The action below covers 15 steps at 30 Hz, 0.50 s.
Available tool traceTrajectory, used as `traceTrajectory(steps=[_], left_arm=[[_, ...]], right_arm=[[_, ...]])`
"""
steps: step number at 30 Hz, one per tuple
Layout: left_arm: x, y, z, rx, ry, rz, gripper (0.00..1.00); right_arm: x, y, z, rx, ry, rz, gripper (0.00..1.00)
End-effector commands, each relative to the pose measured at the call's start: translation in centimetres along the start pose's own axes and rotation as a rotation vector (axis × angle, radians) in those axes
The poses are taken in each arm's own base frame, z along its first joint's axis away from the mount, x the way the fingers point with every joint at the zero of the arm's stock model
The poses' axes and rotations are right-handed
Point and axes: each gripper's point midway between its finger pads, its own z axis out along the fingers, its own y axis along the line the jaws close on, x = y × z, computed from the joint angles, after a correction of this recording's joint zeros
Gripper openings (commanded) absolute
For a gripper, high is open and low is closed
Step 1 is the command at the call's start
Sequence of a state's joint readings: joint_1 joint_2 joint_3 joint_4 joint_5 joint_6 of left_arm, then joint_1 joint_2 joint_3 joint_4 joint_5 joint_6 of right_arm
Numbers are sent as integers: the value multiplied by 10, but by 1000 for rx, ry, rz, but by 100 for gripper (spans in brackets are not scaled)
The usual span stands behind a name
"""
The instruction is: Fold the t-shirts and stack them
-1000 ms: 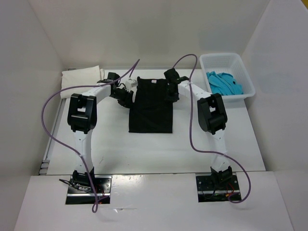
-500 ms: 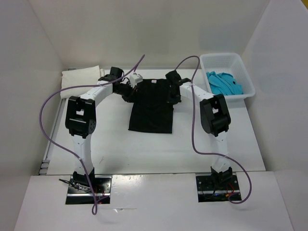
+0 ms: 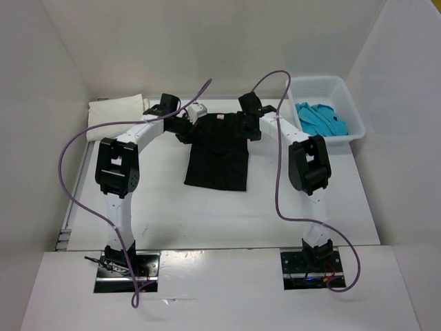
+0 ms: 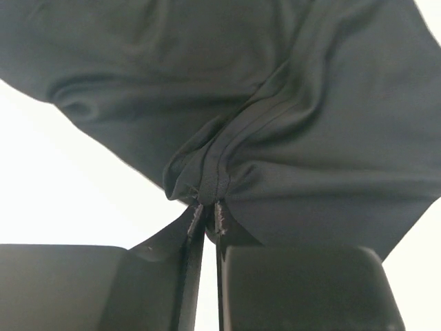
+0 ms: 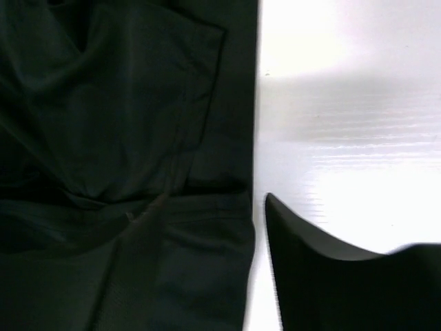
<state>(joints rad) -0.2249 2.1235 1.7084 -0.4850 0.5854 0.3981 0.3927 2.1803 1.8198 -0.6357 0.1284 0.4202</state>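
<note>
The black t-shirt (image 3: 217, 155) lies flat mid-table, collar toward the back. My left gripper (image 3: 193, 129) is at its left shoulder. In the left wrist view this gripper (image 4: 207, 212) is shut on a bunched fold of the black cloth (image 4: 289, 124). My right gripper (image 3: 249, 129) is at the right shoulder. In the right wrist view it (image 5: 220, 201) stands open over the shirt's edge (image 5: 138, 138); one finger (image 5: 310, 276) shows over bare table, the other is lost against the dark cloth. A folded cream-white t-shirt (image 3: 116, 110) lies back left. The turquoise t-shirt (image 3: 320, 118) lies in the basket.
The white lattice basket (image 3: 324, 84) stands at the back right corner. White walls close in the table on the left, back and right. Purple cables loop above both arms (image 3: 69, 158).
Both grippers moved toward the back at the shirt's shoulders, and the shirt's top stayed about as wide. The right gripper has opened and let the cloth go; the left still pinches it.
</note>
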Motion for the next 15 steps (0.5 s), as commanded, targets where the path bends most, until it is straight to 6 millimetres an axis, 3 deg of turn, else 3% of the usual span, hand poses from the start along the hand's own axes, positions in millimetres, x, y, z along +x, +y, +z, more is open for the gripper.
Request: traceTrajectory(steps=[1, 2, 4, 6, 8, 11, 12, 13, 15], left_arm=[[8, 19, 1, -82, 26, 27, 16], [8, 19, 1, -83, 26, 27, 16], [14, 26, 1, -95, 38, 24, 28], [15, 28, 0, -106, 43, 24, 41], [28, 31, 7, -115, 81, 6, 50], [37, 38, 6, -159, 122, -23, 51], [40, 39, 4, -165, 137, -28, 51], [41, 41, 4, -176, 143, -28, 52], [49, 42, 4, -189, 164, -34, 54]], right_arm=[[-25, -13, -23, 19, -74, 25, 65], [-32, -9, -35, -5, -101, 29, 68], [-24, -8, -37, -25, -86, 27, 70], [-15, -8, -32, -37, -63, 24, 70], [0, -9, -22, -41, -22, 29, 70], [17, -8, -12, -61, 18, 46, 68], [16, -8, -12, -67, 6, 47, 64], [15, -4, -12, -83, 4, 48, 53], [23, -5, -4, -82, 28, 46, 50]])
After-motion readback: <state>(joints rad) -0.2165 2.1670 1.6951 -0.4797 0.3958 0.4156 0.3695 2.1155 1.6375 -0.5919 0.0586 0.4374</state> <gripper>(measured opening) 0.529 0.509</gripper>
